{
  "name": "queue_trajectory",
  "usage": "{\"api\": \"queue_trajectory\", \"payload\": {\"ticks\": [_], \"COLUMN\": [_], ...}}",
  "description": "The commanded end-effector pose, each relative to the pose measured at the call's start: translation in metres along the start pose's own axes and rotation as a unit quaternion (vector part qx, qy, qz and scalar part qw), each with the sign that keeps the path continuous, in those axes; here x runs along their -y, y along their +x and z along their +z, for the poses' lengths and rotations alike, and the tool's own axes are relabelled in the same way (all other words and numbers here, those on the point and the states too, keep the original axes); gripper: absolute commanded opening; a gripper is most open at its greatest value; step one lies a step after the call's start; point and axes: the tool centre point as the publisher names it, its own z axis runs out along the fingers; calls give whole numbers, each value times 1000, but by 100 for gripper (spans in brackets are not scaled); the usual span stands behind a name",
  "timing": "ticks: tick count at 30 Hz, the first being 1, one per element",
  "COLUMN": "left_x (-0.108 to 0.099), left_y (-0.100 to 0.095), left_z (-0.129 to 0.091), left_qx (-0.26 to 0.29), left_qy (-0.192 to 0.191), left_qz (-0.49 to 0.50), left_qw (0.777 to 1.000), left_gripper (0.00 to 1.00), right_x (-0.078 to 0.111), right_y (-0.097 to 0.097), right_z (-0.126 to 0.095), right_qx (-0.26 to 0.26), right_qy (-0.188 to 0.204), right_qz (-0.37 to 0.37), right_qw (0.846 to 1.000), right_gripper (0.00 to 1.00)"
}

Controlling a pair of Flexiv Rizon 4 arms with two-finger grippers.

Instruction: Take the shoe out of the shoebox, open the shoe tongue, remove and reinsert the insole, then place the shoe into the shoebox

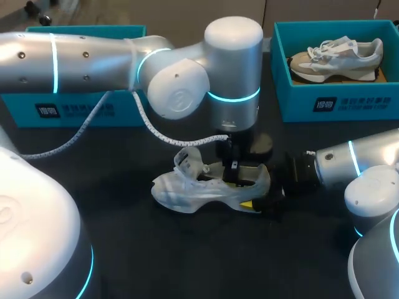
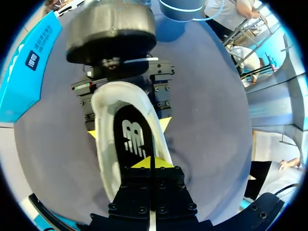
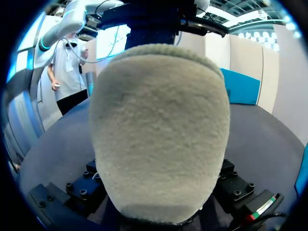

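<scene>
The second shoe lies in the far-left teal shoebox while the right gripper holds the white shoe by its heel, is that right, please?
Not quite: the head view shows the second shoe in the far-right teal shoebox, not the left one. The right gripper does hold the white shoe by its heel.

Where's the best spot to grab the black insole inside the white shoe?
I'd pinch the insole at its heel-end edge, coming straight down from above through the opening of the shoe. It lies flat with walls all round, and only the top is open.
</scene>
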Motion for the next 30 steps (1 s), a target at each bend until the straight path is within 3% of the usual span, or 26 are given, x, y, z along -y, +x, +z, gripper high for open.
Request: {"api": "queue_trajectory", "payload": {"ticks": [1, 19, 23, 26, 30], "left_x": [-1, -1, -2, -3, -4], "left_y": [3, -2, -3, -5, -6], "left_z": [10, 31, 35, 37, 41], "left_qx": [-8, -40, -45, -47, -51], "left_qy": [2, 11, 11, 10, 8], "left_qz": [3, 11, 11, 10, 10], "left_qw": [1000, 999, 999, 999, 999], "left_gripper": [0, 0, 9, 21, 23], "right_x": [1, 1, 1, 1, 1], "right_y": [1, 1, 1, 1, 1], "right_z": [5, 5, 5, 5, 5], "right_qx": [1, 1, 1, 1, 1], "right_qy": [3, 3, 3, 3, 3], "right_qz": [0, 0, 0, 0, 0], "right_qw": [1000, 1000, 1000, 1000, 1000], "right_gripper": [0, 0, 0, 0, 0]}}
